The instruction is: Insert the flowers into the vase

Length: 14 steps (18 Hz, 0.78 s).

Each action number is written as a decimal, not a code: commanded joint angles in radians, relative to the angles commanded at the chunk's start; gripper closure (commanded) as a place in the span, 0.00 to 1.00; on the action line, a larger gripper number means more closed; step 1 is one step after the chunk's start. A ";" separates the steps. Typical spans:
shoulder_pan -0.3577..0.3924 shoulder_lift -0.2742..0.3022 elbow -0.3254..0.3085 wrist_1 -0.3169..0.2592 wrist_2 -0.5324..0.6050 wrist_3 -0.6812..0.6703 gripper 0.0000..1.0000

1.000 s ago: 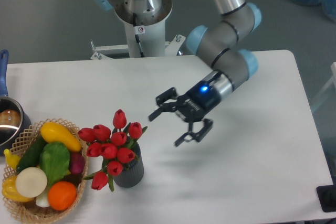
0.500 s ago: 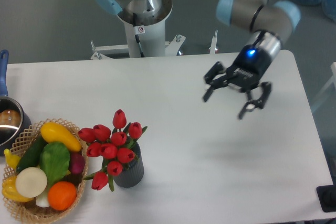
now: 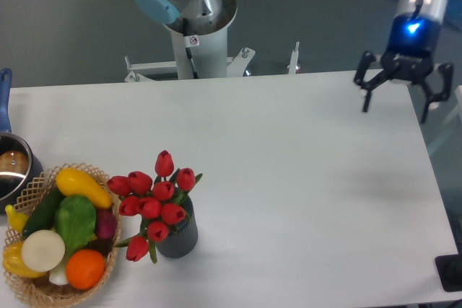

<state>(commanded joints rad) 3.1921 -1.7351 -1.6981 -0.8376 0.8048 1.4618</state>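
A bunch of red tulip flowers (image 3: 155,203) with green stems stands in the short, ribbed dark grey vase (image 3: 179,234) near the front left of the white surface (image 3: 289,200). The black two-finger end effector (image 3: 401,95) hangs well apart, at about two o'clock from the vase over the surface's far right corner, fingers spread wide and holding nothing. Just beside the vase at nine o'clock sits a woven wicker basket (image 3: 29,290) of toy vegetables, partly cut off by the frame's bottom edge. At the left edge, a steel pot with a blue handle (image 3: 11,160) is mostly out of view. The stems' lower ends are hidden inside the vase.
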 joint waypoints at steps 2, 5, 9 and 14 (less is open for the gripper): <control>0.025 0.031 0.000 0.000 0.120 0.008 0.00; 0.051 0.090 -0.001 -0.005 0.259 0.008 0.00; 0.109 0.158 -0.011 -0.066 0.405 0.034 0.00; 0.238 0.198 -0.006 -0.237 0.452 0.357 0.00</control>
<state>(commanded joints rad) 3.4298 -1.5371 -1.7043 -1.0750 1.2563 1.8187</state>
